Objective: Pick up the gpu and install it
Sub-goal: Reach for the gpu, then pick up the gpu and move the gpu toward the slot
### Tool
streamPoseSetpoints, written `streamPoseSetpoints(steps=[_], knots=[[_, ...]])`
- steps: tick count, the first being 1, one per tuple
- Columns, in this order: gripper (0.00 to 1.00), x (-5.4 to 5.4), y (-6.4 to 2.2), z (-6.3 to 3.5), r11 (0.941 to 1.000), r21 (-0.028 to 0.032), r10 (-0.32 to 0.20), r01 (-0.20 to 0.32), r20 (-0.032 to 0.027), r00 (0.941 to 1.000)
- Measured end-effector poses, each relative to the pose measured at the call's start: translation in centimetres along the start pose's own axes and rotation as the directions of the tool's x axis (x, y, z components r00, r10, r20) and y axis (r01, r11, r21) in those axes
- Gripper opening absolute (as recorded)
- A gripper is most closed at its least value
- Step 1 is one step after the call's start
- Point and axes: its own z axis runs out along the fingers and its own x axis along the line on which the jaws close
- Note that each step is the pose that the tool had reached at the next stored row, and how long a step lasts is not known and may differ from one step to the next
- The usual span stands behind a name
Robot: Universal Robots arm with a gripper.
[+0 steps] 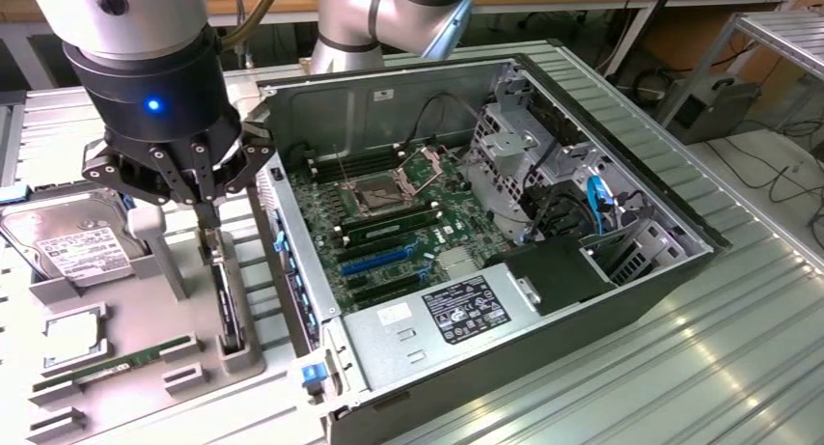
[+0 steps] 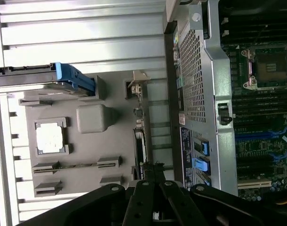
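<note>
On the desk (image 1: 734,368), a grey tray (image 1: 142,377) holds the graphics card (image 1: 230,305) standing on edge in a slot, just beside the open computer case (image 1: 386,97). The tool (image 1: 206,228) reaches down from above, closed and just above the card's top edge. A hard drive (image 1: 65,242) lies at the exterior view's left.

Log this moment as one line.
tool: low over gpu | gpu: on edge in gray fixture slot, not installed | PC case: open beside the fixture
</note>
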Motion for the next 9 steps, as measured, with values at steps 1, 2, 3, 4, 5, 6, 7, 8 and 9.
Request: streamPoseSetpoints(steps=[1,2,3,4,5,6,7,8,9], knots=[[0.11,0.0,0.0,0.0,1.0,0.0,0.0,0.0,0.0,1.0],[0.11,0.0,0.0,0.0,1.0,0.0,0.0,0.0,0.0,1.0],[0.11,0.0,0.0,0.0,1.0,0.0,0.0,0.0,0.0,1.0],[0.11,0.0,0.0,0.0,1.0,0.0,0.0,0.0,0.0,1.0],[0.11,0.0,0.0,0.0,1.0,0.0,0.0,0.0,0.0,1.0],[0.11,0.0,0.0,0.0,1.0,0.0,0.0,0.0,0.0,1.0],[0.11,0.0,0.0,0.0,1.0,0.0,0.0,0.0,-0.0001,1.0],[0.11,0.0,0.0,0.0,1.0,0.0,0.0,0.0,0.0,1.0],[0.11,0.0,0.0,0.0,1.0,0.0,0.0,0.0,0.0,1.0]])
